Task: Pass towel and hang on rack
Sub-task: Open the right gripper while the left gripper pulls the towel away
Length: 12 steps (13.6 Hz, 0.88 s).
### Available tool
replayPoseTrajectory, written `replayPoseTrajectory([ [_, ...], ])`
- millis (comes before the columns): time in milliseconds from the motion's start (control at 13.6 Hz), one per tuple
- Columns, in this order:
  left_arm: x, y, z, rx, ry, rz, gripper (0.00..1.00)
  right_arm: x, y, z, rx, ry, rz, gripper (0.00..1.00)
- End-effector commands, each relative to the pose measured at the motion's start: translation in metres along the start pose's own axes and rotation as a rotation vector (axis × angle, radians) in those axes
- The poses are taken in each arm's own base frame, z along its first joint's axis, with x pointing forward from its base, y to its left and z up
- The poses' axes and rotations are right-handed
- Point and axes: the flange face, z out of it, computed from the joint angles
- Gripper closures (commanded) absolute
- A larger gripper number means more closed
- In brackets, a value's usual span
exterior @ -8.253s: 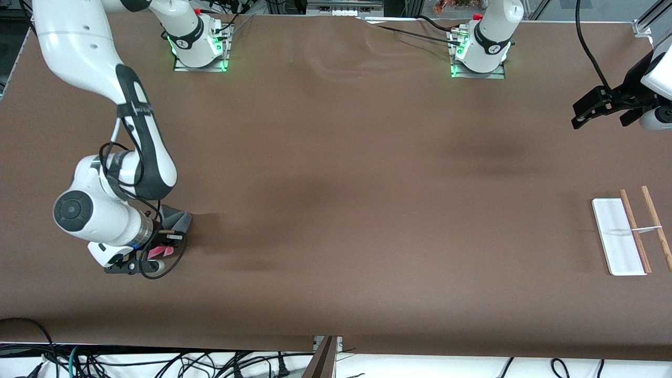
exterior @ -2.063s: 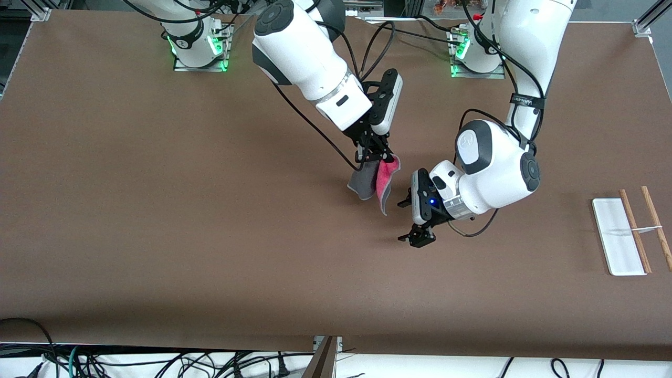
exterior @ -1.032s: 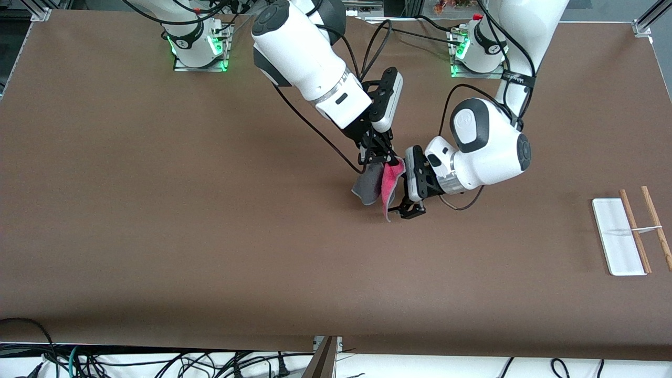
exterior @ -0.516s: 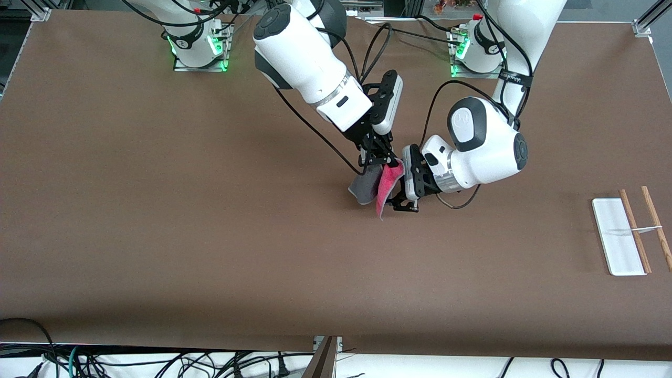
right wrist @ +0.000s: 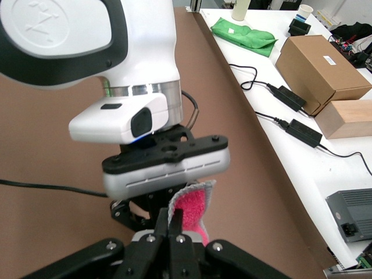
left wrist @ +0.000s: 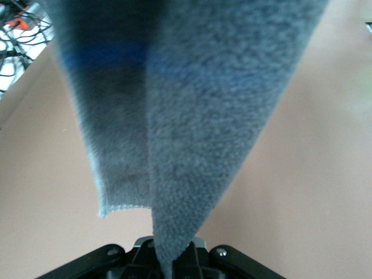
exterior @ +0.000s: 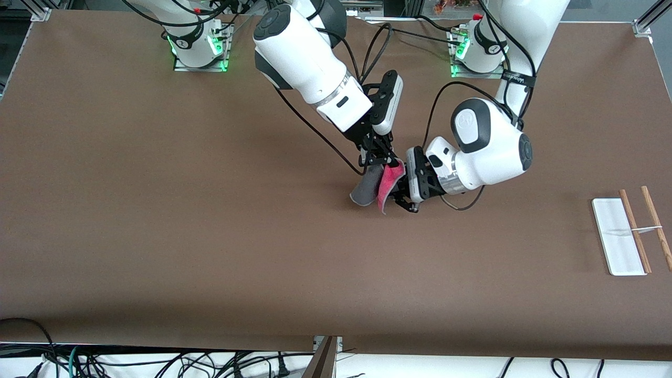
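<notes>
Inventory: one towel (exterior: 379, 184); one rack (exterior: 625, 236) with two wooden rods (exterior: 635, 231); two robot arms, each fitted with one gripper: left gripper (exterior: 403, 202), right gripper (exterior: 379, 159); one counter (exterior: 210, 210).

No readable words, numbers or brand names anywhere. Only an embossed emblem on the white arm shell (right wrist: 55, 26), its shape too unclear to spell out. A pale sticker on the cardboard box (right wrist: 329, 60), print too small to read. A band on the left arm (exterior: 517, 79) with tiny lettering, also illegible.
</notes>
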Motion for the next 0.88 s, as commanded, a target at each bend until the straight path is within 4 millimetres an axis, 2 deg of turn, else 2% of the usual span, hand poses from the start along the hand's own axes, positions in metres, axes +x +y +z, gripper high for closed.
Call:
replayPoseTrajectory([
  [0, -0.002, -0.005, -0.03, 0.026, -0.004, 0.017, 1.0, 0.004, 0.0, -0.005, 0.017, 0.031, 0.026, 0.03],
  [221, -0.019, -0.015, -0.054, 0.029, 0.006, -0.02, 1.0, 0.004, -0.001, -0.004, 0.047, 0.046, 0.121, 0.0],
  [442, -0.055, -0.032, -0.096, 0.043, -0.013, -0.052, 1.0, 0.005, -0.002, -0.007, 0.049, 0.044, 0.122, 0.0],
  [516, -0.077, -0.041, -0.119, 0.071, -0.026, -0.076, 1.0, 0.003, 0.002, -0.008, 0.043, 0.038, 0.124, 0.0],
  [663, -0.126, -0.057, -0.166, 0.106, -0.069, -0.12, 1.0, -0.014, 0.02, -0.006, 0.013, 0.008, 0.127, 0.0],
  [737, -0.148, -0.062, -0.19, 0.116, -0.104, -0.129, 1.0, -0.024, 0.032, -0.006, -0.007, -0.007, 0.13, 0.0],
  [811, -0.171, -0.065, -0.212, 0.123, -0.149, -0.132, 1.0, -0.029, 0.036, -0.005, -0.013, -0.016, 0.133, 0.0],
])
